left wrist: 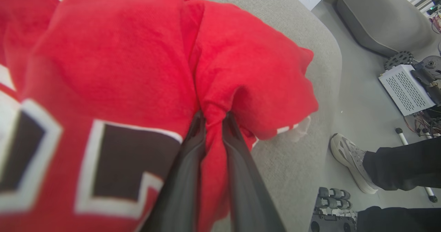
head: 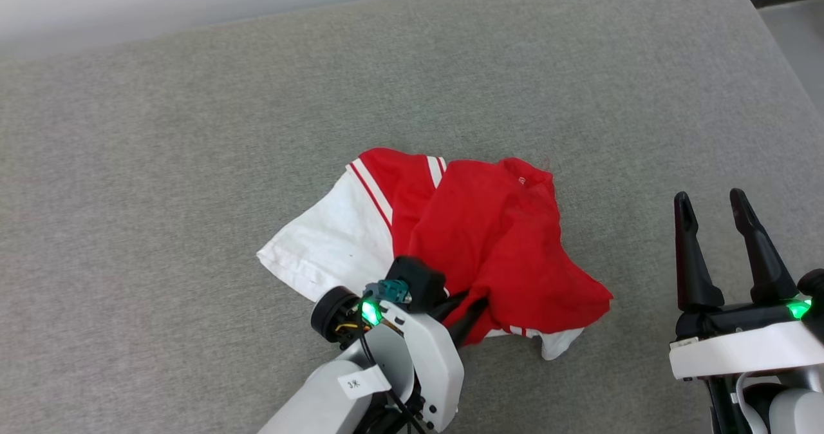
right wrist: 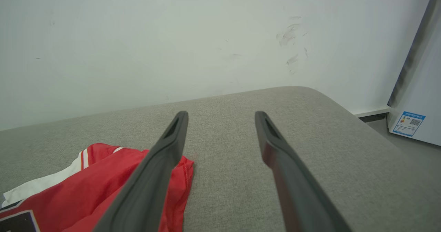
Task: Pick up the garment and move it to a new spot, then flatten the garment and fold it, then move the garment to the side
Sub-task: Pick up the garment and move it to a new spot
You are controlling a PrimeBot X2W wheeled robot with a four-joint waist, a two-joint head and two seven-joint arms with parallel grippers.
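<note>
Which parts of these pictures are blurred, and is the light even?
Head view: sharp, soft even light, the garment hardly shadows the grey cushion. Left wrist view: the lettering close to the lens is blurred. Right wrist view: the right end effector blurs toward the bottom edge.

White-grey forearm shell (head: 425,357), green light (head: 369,311), black cable (head: 364,345), long dark fingers (head: 690,254)

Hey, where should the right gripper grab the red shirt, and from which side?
Probably the pointed red corner of the garment that juts toward the open right gripper, approached from the robot's right, low along the grey cushion. It lies thin and clear of the bunched middle, well apart from the fold that the left gripper pinches.
</note>
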